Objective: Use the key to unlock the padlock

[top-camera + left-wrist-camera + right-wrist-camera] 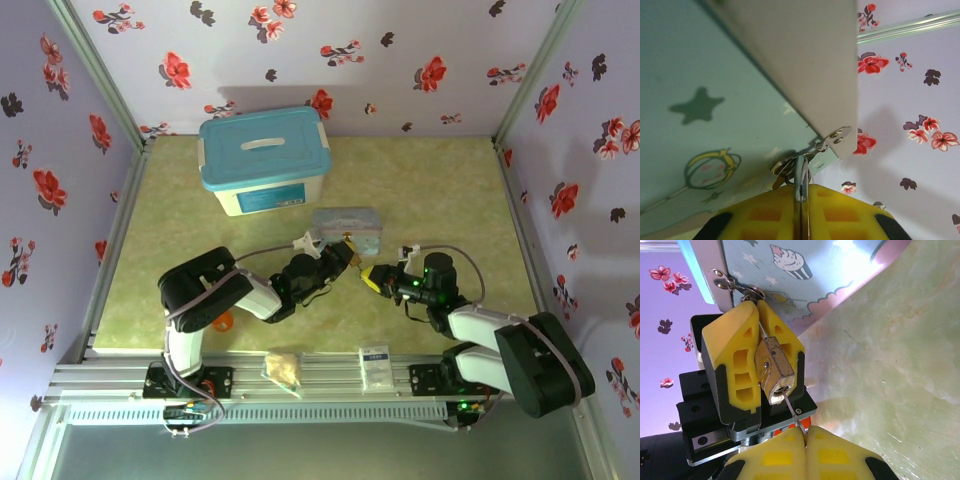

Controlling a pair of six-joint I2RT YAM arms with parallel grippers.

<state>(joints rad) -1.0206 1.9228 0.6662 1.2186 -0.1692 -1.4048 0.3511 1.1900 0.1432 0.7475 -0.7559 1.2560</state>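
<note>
The small brass padlock (774,367) is clamped between the yellow fingers (735,360) of my left gripper (343,256). In the left wrist view that gripper (801,197) is shut on the lock's body, below the silvery shackle (801,175), which hangs by a ring from the hasp (839,135) of the pale blue cartoon tin (715,100). My right gripper (805,440) is shut on the thin key (792,407). The key's tip sits in the keyhole at the padlock's bottom face. From above, the right gripper (372,277) faces the left one just in front of the tin (348,228).
A white box with a blue lid (265,160) stands at the back left. An orange-red cup (222,322) lies beside the left arm. A white sachet (375,362) and a small bag (283,368) rest on the front rail. Flowered walls enclose the table.
</note>
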